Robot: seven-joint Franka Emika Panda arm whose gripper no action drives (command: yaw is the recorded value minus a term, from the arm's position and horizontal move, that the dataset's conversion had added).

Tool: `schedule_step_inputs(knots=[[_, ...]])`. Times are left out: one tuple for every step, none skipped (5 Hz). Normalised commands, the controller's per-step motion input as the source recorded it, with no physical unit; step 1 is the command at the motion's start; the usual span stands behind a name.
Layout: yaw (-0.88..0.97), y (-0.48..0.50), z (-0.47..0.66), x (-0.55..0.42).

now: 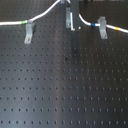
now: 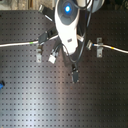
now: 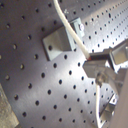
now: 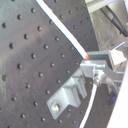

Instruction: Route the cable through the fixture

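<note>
End effector [image 1: 72,25] was clenched on the cable [image 1: 44,16]; in both wrist views the fingertips [image 3: 100,57] pinched the white cord at a short red-orange band. In the first exterior view the end effector sat at the far edge of the counter [image 1: 65,85], between two grey fixtures.

Cable: one, long axis running roughly side to side across the far part of the counter. From the grip it ran out toward the first exterior view's left, dipping down to a green band at the clip there, then on off the frame edge. Toward the first exterior view's right it curved down past a blue band into the other clip, and a yellow band showed just beyond it.

Fixtures counted: two small grey clips, one [image 1: 29,31] on each side [image 1: 103,27] of the end effector, both upright on the perforated counter. In the first wrist view the cable passed by one grey clip [image 3: 61,41], just beside the fingertips.
</note>
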Motion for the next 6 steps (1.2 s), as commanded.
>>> schedule_step_inputs(knots=[[0.33, 0.472, 0.24, -0.135], [0.31, 0.206, 0.35, -0.050], [0.00, -0.096, 0.23, 0.014], [-0.03, -0.357, 0.01, -0.044], [0.00, -0.324, 0.01, -0.185], [0.18, -0.188, 0.03, -0.189]])
